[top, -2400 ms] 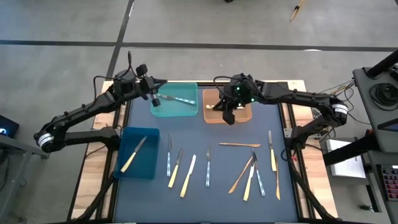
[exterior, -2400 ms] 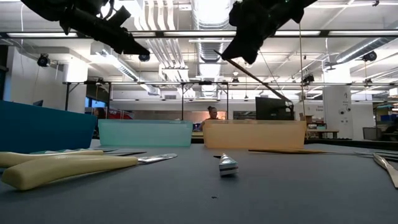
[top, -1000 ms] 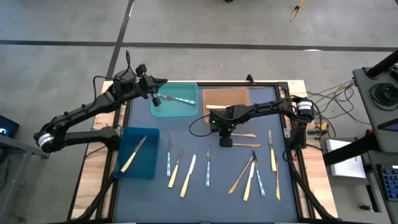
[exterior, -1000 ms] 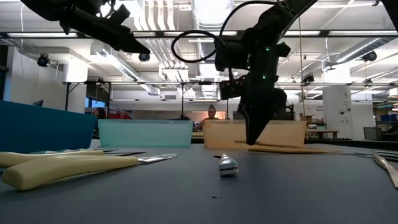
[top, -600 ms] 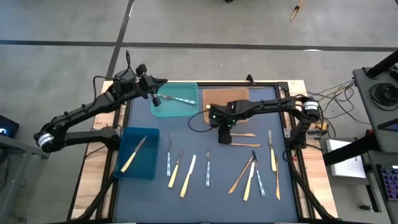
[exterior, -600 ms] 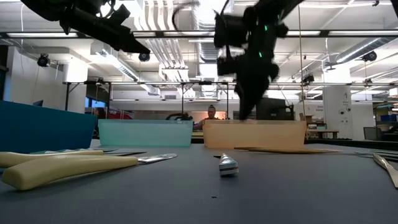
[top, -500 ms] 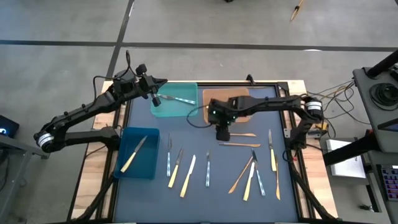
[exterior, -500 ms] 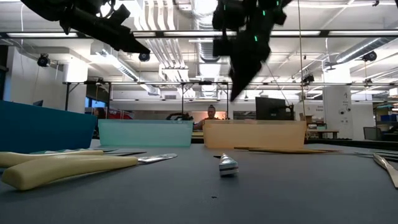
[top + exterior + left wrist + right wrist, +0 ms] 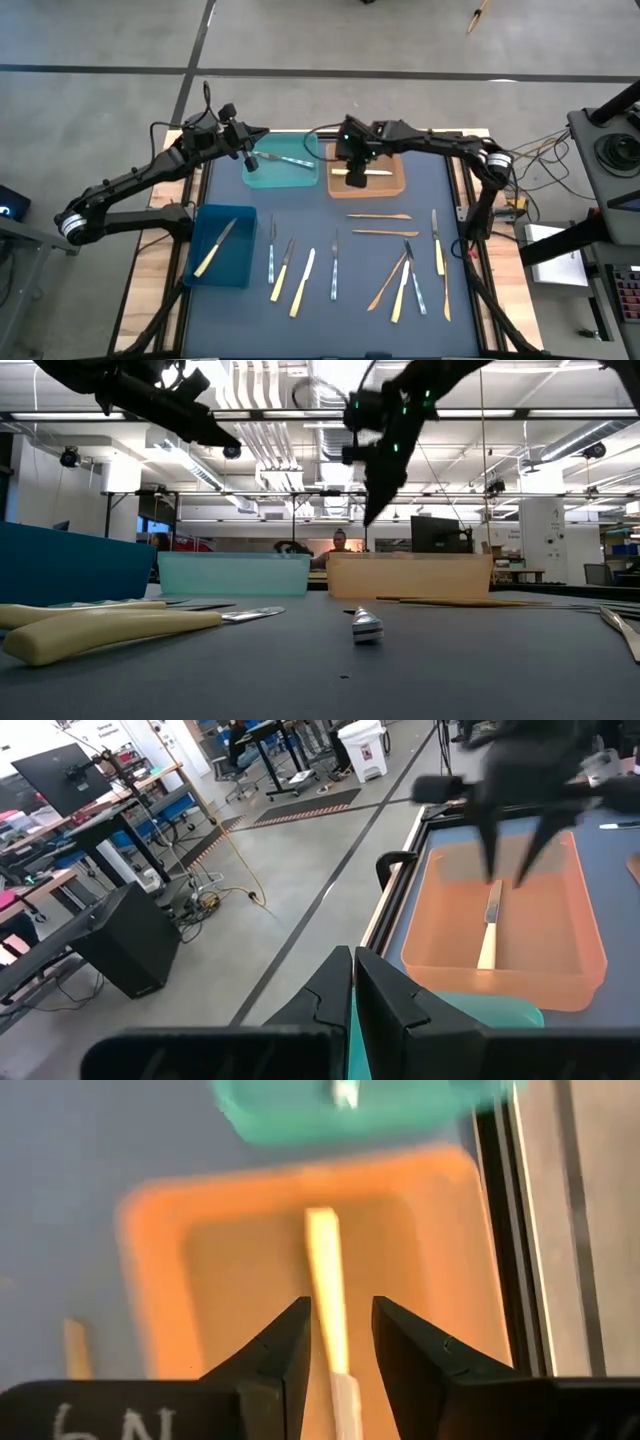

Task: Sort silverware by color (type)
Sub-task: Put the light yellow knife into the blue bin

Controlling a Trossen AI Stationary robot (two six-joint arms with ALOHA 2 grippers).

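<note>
Right end effector (image 9: 354, 178), fingers apart and empty, has moved from table centre to the orange bin (image 9: 392, 185) at 12 o'clock; risk: an orange-tan piece (image 9: 379, 216) remains unsorted.

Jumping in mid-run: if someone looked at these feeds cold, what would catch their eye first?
Probably the right gripper, open above the orange bin at the table's far edge, with one pale utensil lying inside the bin. Next, the loose silverware scattered on the dark mat nearer the front. The left gripper waits shut over the teal bin.
</note>
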